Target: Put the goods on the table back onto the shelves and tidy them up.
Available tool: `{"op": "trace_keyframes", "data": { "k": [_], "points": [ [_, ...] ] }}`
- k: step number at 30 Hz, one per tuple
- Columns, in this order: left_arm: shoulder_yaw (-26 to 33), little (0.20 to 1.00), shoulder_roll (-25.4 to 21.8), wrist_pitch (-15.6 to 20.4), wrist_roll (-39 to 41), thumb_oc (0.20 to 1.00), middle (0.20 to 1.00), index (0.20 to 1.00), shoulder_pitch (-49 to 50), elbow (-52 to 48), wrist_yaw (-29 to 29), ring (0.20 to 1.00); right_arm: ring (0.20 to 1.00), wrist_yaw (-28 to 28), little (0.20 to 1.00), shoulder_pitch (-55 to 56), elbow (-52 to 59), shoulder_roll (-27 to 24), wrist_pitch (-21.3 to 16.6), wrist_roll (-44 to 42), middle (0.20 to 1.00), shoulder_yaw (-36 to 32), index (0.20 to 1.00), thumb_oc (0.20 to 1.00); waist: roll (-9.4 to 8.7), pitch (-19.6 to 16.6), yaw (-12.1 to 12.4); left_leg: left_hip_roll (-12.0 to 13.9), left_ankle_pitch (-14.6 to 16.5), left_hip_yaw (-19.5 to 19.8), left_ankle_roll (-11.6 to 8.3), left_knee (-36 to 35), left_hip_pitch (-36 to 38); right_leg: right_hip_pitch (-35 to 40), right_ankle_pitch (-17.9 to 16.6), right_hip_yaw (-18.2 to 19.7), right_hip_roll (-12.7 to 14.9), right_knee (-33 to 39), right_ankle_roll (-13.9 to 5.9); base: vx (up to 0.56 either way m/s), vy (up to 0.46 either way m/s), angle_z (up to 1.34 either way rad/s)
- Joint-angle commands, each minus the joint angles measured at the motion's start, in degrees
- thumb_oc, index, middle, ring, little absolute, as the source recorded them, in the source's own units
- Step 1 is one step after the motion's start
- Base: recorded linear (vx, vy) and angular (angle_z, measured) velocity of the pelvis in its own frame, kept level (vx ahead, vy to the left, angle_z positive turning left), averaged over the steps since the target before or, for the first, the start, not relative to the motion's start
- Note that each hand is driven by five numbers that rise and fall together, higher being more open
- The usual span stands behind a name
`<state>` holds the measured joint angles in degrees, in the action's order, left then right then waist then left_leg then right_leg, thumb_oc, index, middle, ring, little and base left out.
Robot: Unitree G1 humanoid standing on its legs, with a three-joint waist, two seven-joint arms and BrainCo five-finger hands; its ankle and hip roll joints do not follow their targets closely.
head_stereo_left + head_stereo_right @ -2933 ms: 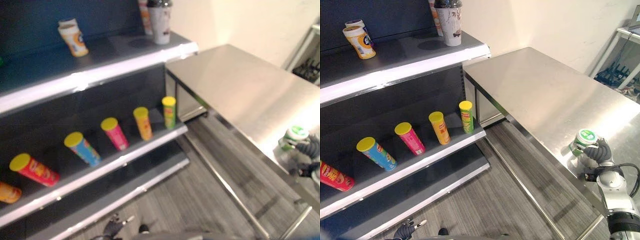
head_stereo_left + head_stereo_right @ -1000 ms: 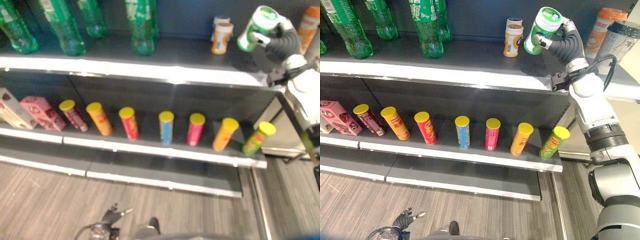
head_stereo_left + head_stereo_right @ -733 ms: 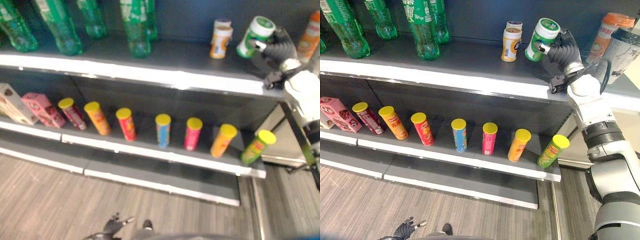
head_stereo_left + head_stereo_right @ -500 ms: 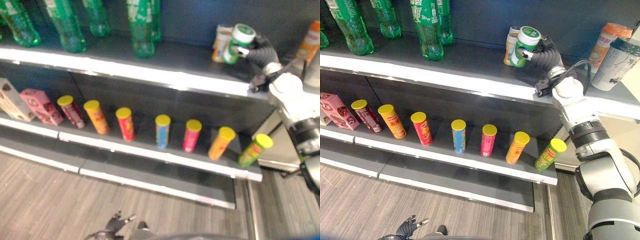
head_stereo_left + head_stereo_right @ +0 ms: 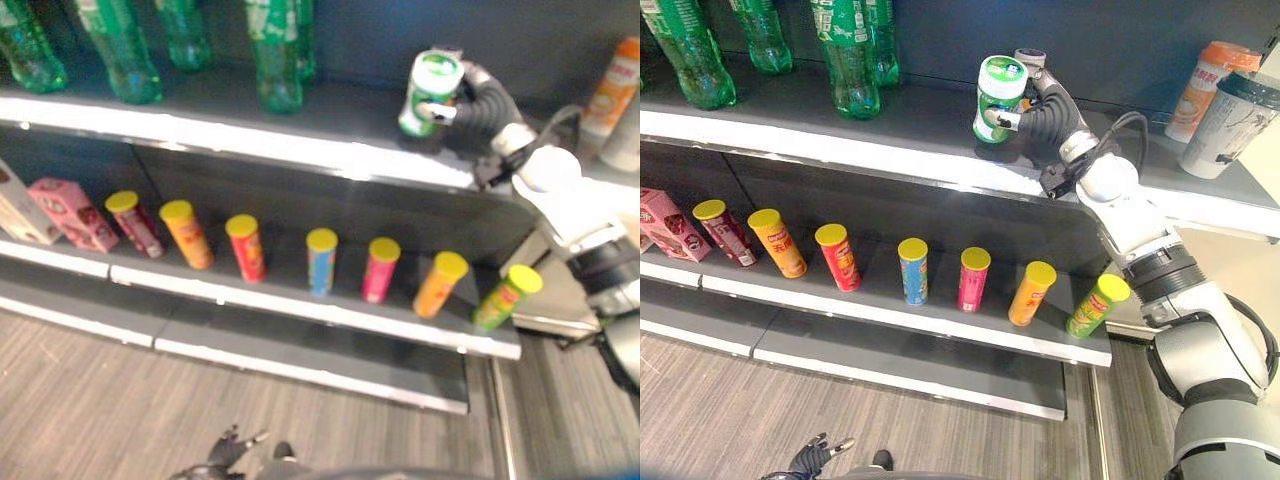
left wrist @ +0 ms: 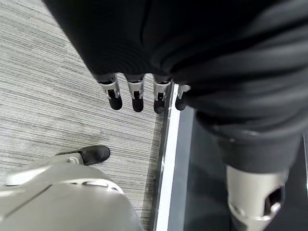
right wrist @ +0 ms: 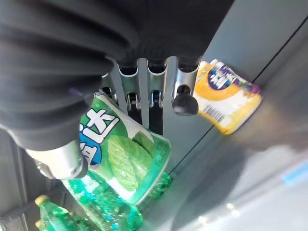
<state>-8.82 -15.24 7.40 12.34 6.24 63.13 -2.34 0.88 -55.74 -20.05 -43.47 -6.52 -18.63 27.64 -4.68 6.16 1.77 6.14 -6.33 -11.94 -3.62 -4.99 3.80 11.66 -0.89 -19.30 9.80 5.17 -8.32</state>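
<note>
**Shelving a green tub on the top shelf**

Spanning the right eye view, the top shelf (image 5: 890,140) carries green bottles (image 5: 845,60) at 11 o'clock. At 1 o'clock, right hand (image 5: 1045,115) grasps the green tub (image 5: 998,98) just above it. Likely light, rigid, slick: hold mid-body. Left hand (image 6: 137,94) hangs relaxed.

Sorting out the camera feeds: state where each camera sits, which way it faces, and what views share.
Left eye: on the head, looking down at the shelves; right hand holds the green jar.
Right eye: beside it, same scene; bottles, tubes, cups.
Left wrist: along the left hand, open, facing the floor.
Right wrist: along the right hand, curled round the jar, yellow tub beyond.
Shared: the jar shows in both eyes and the right wrist.
</note>
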Motion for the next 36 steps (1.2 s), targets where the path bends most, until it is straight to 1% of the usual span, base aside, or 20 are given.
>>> {"op": "trace_keyframes", "data": {
  "k": [1,18,36],
  "points": [
    [-0.6,1.000,-0.7,1.3,-1.0,1.000,1.000,1.000,-3.0,3.3,-0.8,1.000,0.200,-0.3,0.200,-4.3,-2.2,-3.7,-1.3,0.7,0.200,2.5,0.200,0.200,-0.09,-0.1,0.7,4.2,5.8,-6.0,-4.89,3.5,3.4,-0.1,4.1,-1.7,2.0,-1.9,-0.99,0.00,0.000,0.00],
    [0.3,1.000,-1.1,1.2,-2.3,1.000,1.000,1.000,-3.4,4.1,-1.0,1.000,0.200,0.9,0.200,-3.1,-1.7,-3.6,-0.6,0.4,0.200,3.0,0.200,0.200,-0.39,0.2,-0.9,3.8,6.2,-7.8,-4.63,2.4,5.0,-0.9,3.5,0.0,2.4,-2.4,-1.32,0.01,0.004,-0.05],
    [1.2,1.000,-1.2,1.0,-2.6,1.000,1.000,1.000,-3.1,5.2,-1.2,1.000,0.200,2.3,0.200,-3.3,-0.3,-2.2,-1.0,-0.9,0.200,4.4,0.200,0.200,-0.58,-0.1,-0.7,3.8,6.5,-8.2,-4.58,2.3,6.1,-0.2,3.5,-0.1,2.1,-2.2,-1.29,0.00,-0.002,-0.03]
  ]
}}
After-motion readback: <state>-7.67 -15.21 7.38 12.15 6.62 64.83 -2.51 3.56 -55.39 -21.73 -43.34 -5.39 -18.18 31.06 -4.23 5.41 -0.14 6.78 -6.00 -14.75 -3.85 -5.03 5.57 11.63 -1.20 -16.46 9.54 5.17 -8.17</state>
